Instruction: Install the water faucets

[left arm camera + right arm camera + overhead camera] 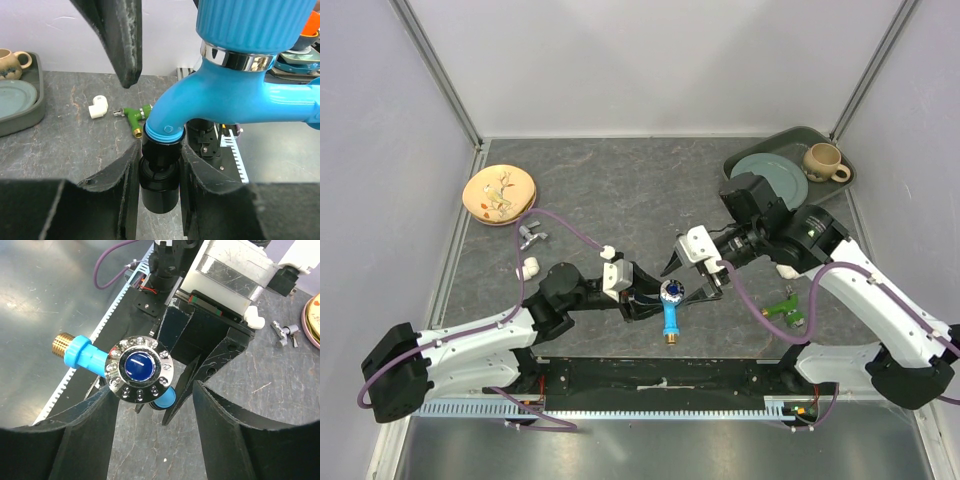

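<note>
- Currently left end effector [159,186] is clenched on the black end piece [159,197] of the blue faucet [85,352], held up well above the surface [620,190] near edge.
- Right end effector [152,395] is released, jaws spread beside the round knob [141,369].
- Green faucet [785,308] lies by the right arm.
- Risk: the hold is on the small end piece only, so twisting the knob could lever the faucet loose.

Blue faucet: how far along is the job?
Nothing looks installed yet. The left fingers clamp the blue faucet by its black end, the right fingers open at its knob. The green faucet lies loose on the table, still to do.
</note>
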Controlling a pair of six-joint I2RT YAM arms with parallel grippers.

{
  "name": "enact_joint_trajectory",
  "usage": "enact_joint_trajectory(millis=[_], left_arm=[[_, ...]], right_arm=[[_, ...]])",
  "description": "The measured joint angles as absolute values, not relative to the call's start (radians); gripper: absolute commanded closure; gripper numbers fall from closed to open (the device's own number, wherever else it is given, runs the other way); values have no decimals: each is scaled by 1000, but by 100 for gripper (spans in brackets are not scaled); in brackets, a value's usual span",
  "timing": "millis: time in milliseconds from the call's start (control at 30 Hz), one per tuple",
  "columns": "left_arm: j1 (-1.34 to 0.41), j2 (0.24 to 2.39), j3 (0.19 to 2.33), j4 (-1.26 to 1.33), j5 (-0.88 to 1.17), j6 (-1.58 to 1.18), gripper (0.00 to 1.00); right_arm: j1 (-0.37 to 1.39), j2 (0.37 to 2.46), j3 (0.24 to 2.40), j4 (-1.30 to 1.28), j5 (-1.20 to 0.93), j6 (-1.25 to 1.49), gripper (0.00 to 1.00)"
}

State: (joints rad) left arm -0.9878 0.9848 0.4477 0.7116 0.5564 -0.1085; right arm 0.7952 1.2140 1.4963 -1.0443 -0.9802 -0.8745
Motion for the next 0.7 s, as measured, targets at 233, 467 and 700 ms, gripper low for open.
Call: enact_joint_trajectory(millis=[233, 467, 700], left_arm=[[-987, 985, 468, 681, 604, -110, 98], [-988, 986, 497, 678, 656, -116, 98], [-988, 1001, 508, 674, 694, -122, 98]], right_arm=[[795, 1236, 1496, -1087, -1002, -934, 31], [795, 1250, 1496, -1121, -1019, -987, 37], [795, 1256, 1496, -1139, -1040, -1021, 37]])
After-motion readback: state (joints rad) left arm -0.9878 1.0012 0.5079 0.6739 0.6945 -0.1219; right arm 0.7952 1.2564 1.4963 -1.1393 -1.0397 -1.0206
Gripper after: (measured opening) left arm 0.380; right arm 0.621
